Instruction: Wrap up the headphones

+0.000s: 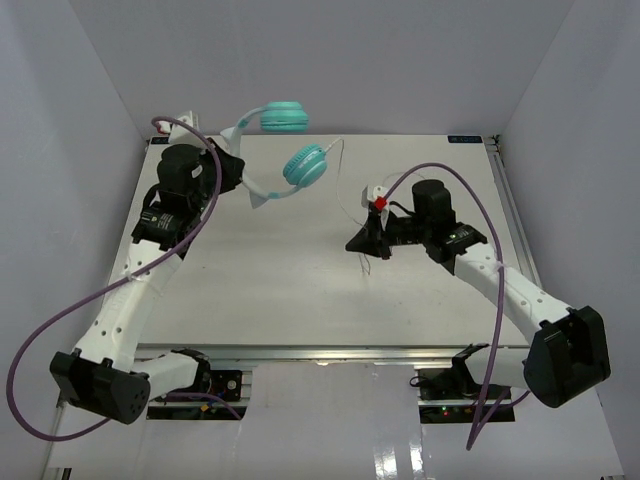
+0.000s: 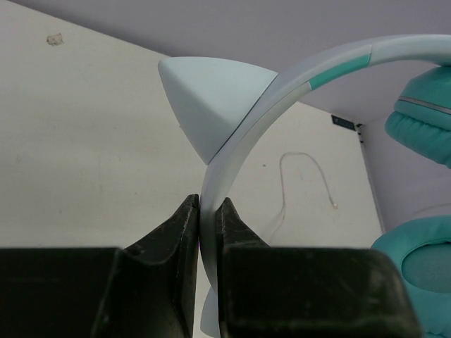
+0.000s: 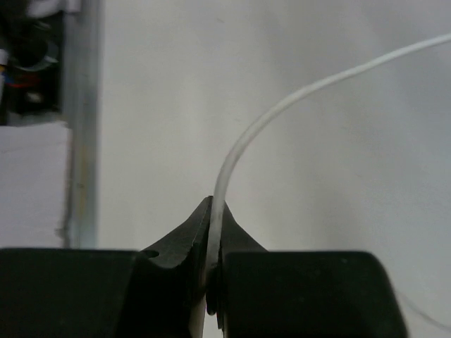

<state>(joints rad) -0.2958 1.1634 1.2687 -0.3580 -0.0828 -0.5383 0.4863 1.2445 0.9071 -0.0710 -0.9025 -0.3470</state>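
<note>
The headphones (image 1: pixel 305 165) are held above the table's far left. They have two teal ear cups (image 2: pixel 423 113), a pale headband (image 2: pixel 232 141) and two small pointed ear pieces (image 2: pixel 211 98). My left gripper (image 2: pixel 208 211) is shut on the headband just below one pointed piece. In the top view the left gripper (image 1: pixel 240 172) sits left of the lower cup. The thin white cord (image 3: pixel 282 105) curves up from my right gripper (image 3: pixel 213 211), which is shut on it. This right gripper (image 1: pixel 358 243) is near the table's middle, and the cord (image 1: pixel 343 190) runs faintly from the cup toward it.
The white table (image 1: pixel 300 290) is walled on the left, back and right. A metal rail (image 1: pixel 510 210) runs along its right edge. Thick purple cables (image 1: pixel 470 190) loop over both arms. A loose stretch of cord (image 2: pixel 296 158) lies on the table beyond the headband.
</note>
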